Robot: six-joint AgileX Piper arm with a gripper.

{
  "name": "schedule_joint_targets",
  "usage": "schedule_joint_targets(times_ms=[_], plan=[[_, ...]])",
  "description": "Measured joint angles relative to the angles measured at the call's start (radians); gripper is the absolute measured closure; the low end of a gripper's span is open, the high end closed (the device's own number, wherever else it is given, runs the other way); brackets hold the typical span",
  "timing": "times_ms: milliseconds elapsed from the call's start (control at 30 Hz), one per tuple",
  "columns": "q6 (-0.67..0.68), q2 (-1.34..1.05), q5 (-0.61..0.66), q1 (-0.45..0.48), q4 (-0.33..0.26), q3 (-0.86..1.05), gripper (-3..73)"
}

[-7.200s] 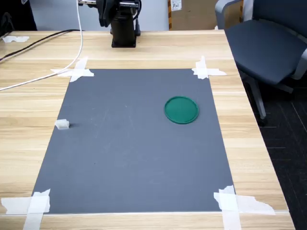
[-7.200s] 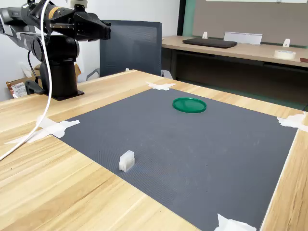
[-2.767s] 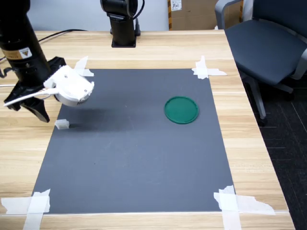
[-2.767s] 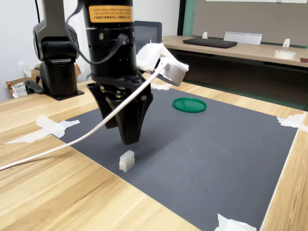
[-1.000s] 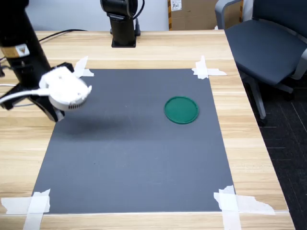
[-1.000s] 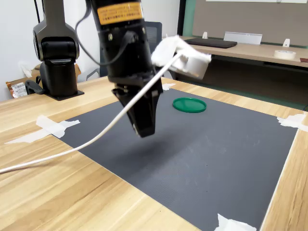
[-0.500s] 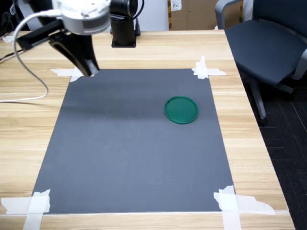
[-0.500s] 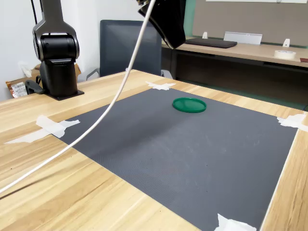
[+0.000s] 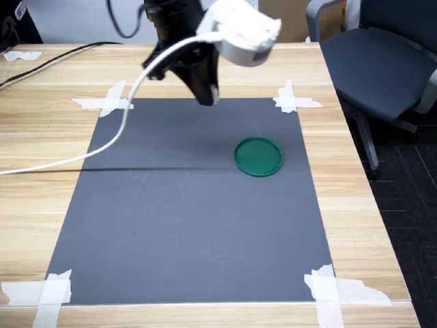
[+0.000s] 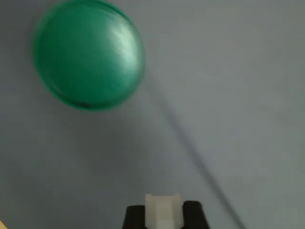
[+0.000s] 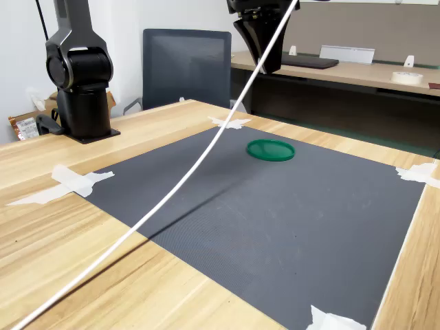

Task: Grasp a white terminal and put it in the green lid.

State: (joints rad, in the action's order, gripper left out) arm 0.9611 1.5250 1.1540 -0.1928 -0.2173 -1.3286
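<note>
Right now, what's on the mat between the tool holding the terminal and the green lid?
Nothing: in the wrist view only bare grey mat separates the tool, shut on the white terminal, from the green lid.

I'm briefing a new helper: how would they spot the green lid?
Look at the dark grey mat taped to the wooden table. The green lid lies on it toward the first exterior view's right, the only round, coloured thing there.
</note>
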Motion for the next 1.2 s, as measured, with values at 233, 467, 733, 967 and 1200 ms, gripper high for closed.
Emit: schedule_joint_targets(times_ms=[233, 467, 733, 967, 1200], plan=[[-0.067, 0.000, -0.099, -0.138, 0.062, 0.132, 61.9], [-0.081, 0.004, -0.248, -0.188, 0.084, 0.278, 61.9], [-0.072, 0.073, -0.319, -0.193, 0.085, 0.305, 61.9], [0.009, 0.126, -0.372, -0.193, 0.081, 0.305, 61.9], [0.072, 0.159, -0.397, -0.238, 0.099, 0.305, 61.8]])
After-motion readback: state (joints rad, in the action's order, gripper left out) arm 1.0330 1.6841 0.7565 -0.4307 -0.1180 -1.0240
